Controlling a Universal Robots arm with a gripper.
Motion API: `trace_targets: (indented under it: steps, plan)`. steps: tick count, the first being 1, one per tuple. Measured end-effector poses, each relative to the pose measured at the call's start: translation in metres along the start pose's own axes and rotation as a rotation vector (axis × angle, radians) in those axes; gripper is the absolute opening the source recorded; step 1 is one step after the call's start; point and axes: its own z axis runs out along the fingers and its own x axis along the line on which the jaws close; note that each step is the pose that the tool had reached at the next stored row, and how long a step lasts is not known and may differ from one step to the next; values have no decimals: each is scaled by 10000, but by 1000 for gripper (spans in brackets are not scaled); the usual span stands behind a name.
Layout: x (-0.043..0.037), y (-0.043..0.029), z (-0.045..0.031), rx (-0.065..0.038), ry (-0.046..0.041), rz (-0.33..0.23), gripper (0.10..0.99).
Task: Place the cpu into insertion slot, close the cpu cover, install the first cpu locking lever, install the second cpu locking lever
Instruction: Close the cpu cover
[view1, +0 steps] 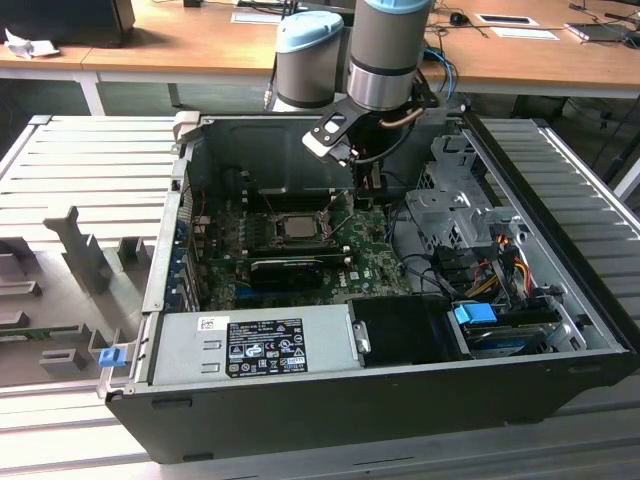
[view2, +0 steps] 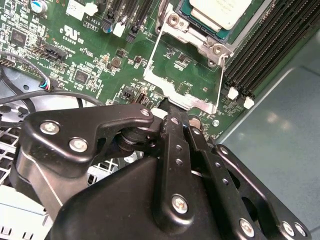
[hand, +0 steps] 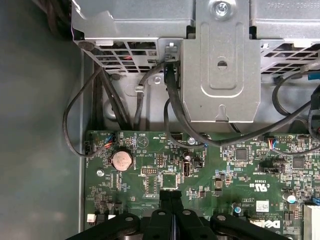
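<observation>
The cpu (view2: 220, 9) already sits in the insertion slot (view2: 201, 36), silver face up, near the middle of the green circuit board (view2: 90, 55); in the exterior view the cpu (view1: 297, 226) shows as a pale square inside the open computer case (view1: 300, 410). The cpu cover (view2: 187, 99) is not closed: it is swung away from the slot on its hinge, and the green board shows through its big square cut-out. The gripper (view2: 172, 114) reaches down into the case with its two fingers pressed together, the tip right at the free edge of the cover; whether it pinches that edge or only touches it cannot be told. In the first wrist view the gripper (hand: 170, 196) shows the same narrow seam between the fingers, low over the board. Around it the space is crowded. Rows of black memory slots (view2: 270, 45) with white clips (view2: 232, 92) run just beside the slot, next to the grey case wall (view2: 280, 130). Loose black cables (hand: 170, 105) hang from a metal drive cage (hand: 220, 75) and lie across the board's edge, near a round coin battery (hand: 121, 160). In the exterior view, a long black card (view1: 285, 268) lies across the board just in front of the slot, and a grey power supply (view1: 250, 345) closes off the near side.
</observation>
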Motion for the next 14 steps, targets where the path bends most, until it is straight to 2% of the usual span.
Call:
trace_targets:
  steps: [14]
  plan:
    - [1, -58, -7, 0, 1, 0, 106]
